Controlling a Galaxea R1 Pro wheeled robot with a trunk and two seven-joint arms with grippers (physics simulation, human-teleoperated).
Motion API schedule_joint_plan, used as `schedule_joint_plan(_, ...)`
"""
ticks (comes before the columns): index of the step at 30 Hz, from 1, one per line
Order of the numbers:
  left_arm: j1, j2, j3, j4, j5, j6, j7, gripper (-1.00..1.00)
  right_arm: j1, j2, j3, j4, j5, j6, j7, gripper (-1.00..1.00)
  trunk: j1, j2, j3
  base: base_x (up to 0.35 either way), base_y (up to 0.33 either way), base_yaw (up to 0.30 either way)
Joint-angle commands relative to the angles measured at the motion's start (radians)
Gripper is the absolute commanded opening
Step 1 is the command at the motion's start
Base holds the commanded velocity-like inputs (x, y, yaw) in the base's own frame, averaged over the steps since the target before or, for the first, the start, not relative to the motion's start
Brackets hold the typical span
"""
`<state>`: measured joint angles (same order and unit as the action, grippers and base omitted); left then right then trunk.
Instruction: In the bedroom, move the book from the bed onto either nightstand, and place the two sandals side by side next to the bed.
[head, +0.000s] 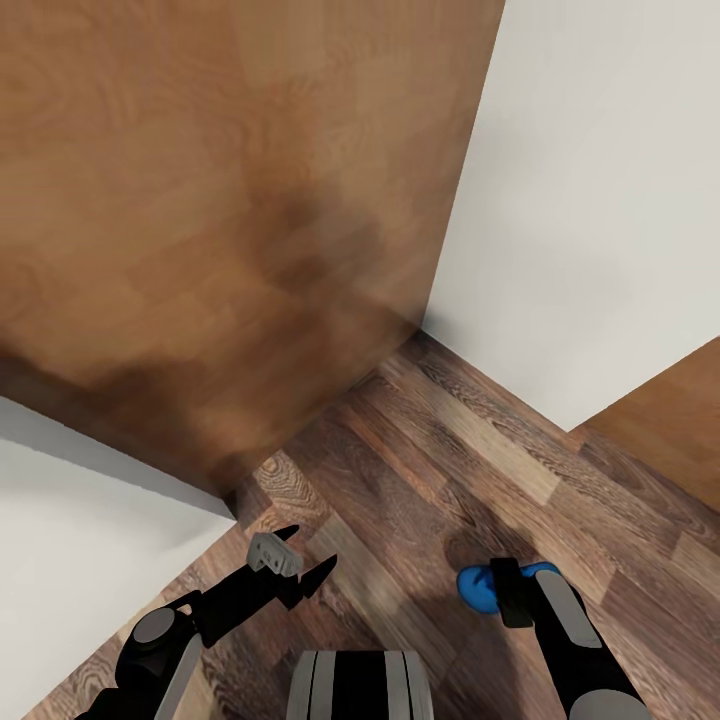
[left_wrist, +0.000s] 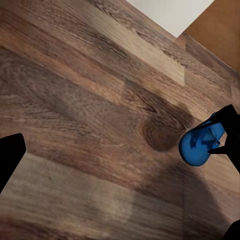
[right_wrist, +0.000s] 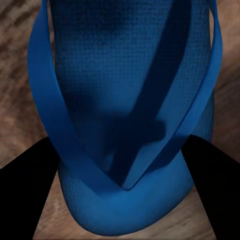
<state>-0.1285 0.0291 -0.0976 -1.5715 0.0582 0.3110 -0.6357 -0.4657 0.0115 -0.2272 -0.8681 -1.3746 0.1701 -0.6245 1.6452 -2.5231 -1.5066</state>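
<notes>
Holding one blue sandal (head: 482, 587), the right gripper (head: 512, 592) sits in the lower right of the head view, with its two dark fingers pressed on either side of the shoe. In the right wrist view the sandal (right_wrist: 125, 115) hangs between the fingers, its straps meeting in a point near the round end, and the brown wood floor (right_wrist: 15, 110) shows behind it, so the shoe looks lifted up and not resting on the ground. The left gripper (head: 298, 562) is in the lower left of the head view with its fingers spread apart and nothing between them. In the left wrist view the same blue sandal (left_wrist: 199, 144) shows at the middle right, over its own dark shadow on the planks. Past the grippers, the wood floor (head: 480, 450) runs toward the upper right, with a big brown panel (head: 220, 200) filling the upper left and a white wall (head: 590, 180) in the upper right. It looks like the robot is on its way somewhere with the shoe. One sandal is picked up but not put down yet. The other sandal, the book, the bed and the nightstand are still to come, so most of the job seems left to do.
</notes>
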Motion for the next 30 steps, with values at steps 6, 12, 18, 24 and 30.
schedule_joint_plan(6, 0.000, 0.000, -0.002, -0.001, 0.006, 0.009, -0.001, 1.00, 0.000, 0.002, -0.004, -0.002, -0.001, 0.006, -0.004, -1.00, 0.000, 0.000, -0.001, -0.001, 0.000, 0.000)
schedule_joint_plan(12, 0.000, 0.000, -0.003, -0.001, 0.006, 0.011, -0.001, 1.00, 0.000, 0.002, -0.004, -0.001, -0.001, 0.006, -0.004, -1.00, 0.000, 0.000, -0.001, -0.135, 0.000, 0.000)
schedule_joint_plan(18, 0.000, 0.000, -0.004, -0.001, 0.006, 0.011, -0.001, 1.00, 0.000, 0.002, -0.004, -0.001, -0.001, 0.006, -0.004, -1.00, 0.000, 0.000, -0.001, -0.236, 0.000, 0.000)
schedule_joint_plan(24, 0.000, 0.000, -0.004, -0.001, 0.006, 0.010, -0.001, 1.00, 0.000, 0.002, -0.004, -0.002, -0.001, 0.006, -0.004, -1.00, 0.000, 0.000, -0.001, -0.201, 0.000, 0.000)
schedule_joint_plan(30, 0.000, 0.000, -0.004, -0.001, 0.006, 0.010, -0.001, 1.00, 0.000, 0.001, -0.004, -0.002, -0.001, 0.006, -0.005, -1.00, 0.000, 0.000, -0.001, -0.029, 0.000, 0.000)
